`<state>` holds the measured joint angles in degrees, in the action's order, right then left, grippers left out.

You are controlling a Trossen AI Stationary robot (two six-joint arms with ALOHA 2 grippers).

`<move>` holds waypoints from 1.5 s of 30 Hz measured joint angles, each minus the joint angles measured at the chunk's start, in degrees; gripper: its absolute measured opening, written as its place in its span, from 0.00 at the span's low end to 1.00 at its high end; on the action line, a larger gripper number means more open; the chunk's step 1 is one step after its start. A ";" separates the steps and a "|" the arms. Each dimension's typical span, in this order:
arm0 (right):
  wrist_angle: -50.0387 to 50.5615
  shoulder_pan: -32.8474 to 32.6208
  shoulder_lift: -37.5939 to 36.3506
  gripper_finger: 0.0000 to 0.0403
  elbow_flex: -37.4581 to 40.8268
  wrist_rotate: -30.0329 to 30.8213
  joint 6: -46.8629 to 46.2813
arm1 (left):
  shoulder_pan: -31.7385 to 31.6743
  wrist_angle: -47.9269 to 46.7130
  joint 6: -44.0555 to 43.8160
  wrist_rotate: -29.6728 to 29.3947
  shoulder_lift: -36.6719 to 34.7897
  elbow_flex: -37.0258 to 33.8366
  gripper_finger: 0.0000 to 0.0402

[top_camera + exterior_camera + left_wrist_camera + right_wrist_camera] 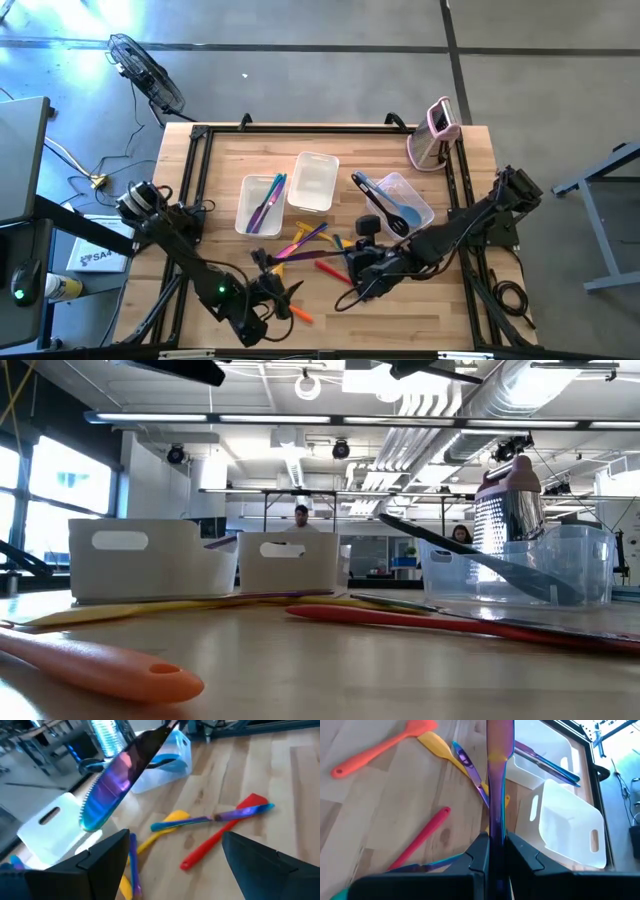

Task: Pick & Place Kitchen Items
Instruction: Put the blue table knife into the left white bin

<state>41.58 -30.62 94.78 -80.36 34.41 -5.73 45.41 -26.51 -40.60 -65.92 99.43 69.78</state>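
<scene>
right pincer [497,851]: clamped on iridescent purple serrated utensil [499,780], lifted for binning | left pincer [172,857]: wide open, empty, near edge of wooden counter [470,300]

Left tub [258,205]: you are seeing it sitting mid-worktop [470,310], holding utensils [268,200].
Middle tub [313,182]: it is standing just right of that one, nearer the far edge.
Right tub [412,195]: it is lying right of centre, holding two utensils [385,205].
Grater [436,133]: it is standing at the far right corner.
Loose utensils [312,238]: you are finding them lying between the tubs and the near edge.
</scene>
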 joint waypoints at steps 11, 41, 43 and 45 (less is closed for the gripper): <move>-0.21 -0.18 0.00 0.08 0.00 -0.35 -0.27 | -0.02 -0.06 10.60 -10.42 0.01 0.00 0.77; -2.17 1.75 0.00 0.08 0.00 -6.49 -1.58 | -0.02 27.00 65.91 -13.60 0.58 0.06 0.77; -1.93 2.24 -0.04 0.08 0.00 -6.54 -1.59 | -0.01 27.40 65.79 -12.65 0.93 0.07 0.77; -1.87 2.69 -0.17 0.08 0.00 -7.38 -1.58 | 0.00 27.25 65.88 -13.03 1.40 0.07 0.77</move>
<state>39.71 -27.93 94.61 -80.36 27.03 -7.31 45.41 0.74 25.27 -78.95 100.83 69.84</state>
